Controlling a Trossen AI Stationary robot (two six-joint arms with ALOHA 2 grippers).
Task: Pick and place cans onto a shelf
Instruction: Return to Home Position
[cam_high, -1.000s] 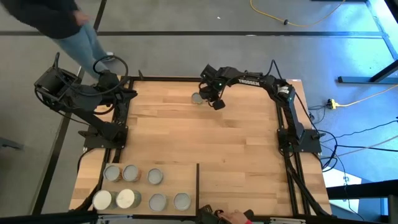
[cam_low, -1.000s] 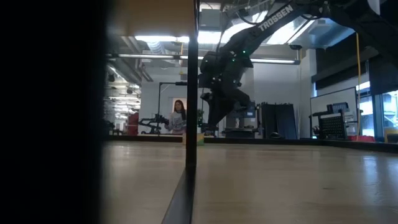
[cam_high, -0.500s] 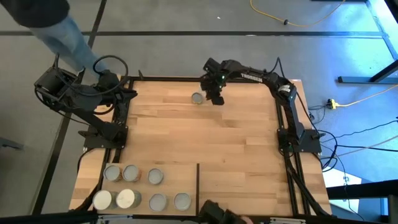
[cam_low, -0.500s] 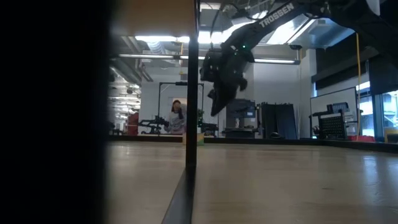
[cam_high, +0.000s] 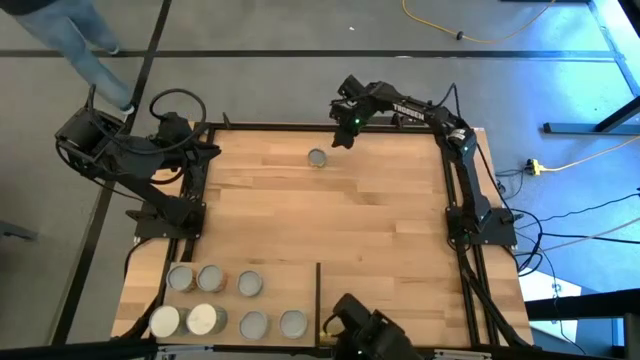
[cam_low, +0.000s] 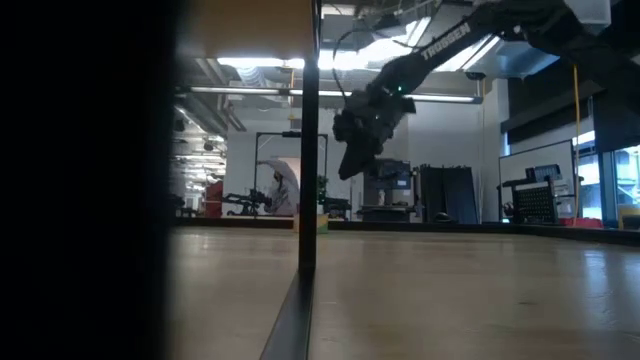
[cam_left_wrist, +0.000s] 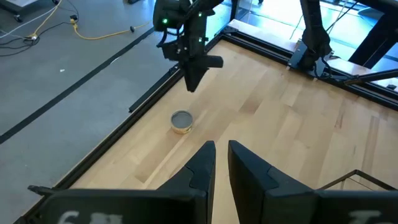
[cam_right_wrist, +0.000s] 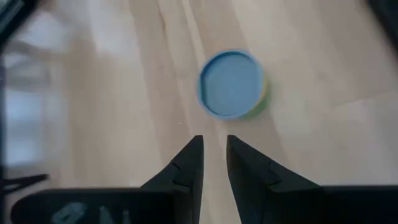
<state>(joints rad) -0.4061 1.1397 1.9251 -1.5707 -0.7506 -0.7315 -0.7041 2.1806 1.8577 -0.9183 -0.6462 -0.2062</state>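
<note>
Can: one, set near tabletop's far edge; seven on shelf, near-left corner. Judged light, rigid, slick; best pinched across its sides. Right gripper held aloft nearby, left gripper parked far-left; left pressed together, right slightly open, both empty.

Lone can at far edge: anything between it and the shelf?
Nothing visible does: bare tabletop lies between the can and the shelf. Seven other cans sit on the shelf, whose black upright edge borders a straight path. Right end effector hangs raised just beyond the can; left arm waits at the table's left edge.
</note>
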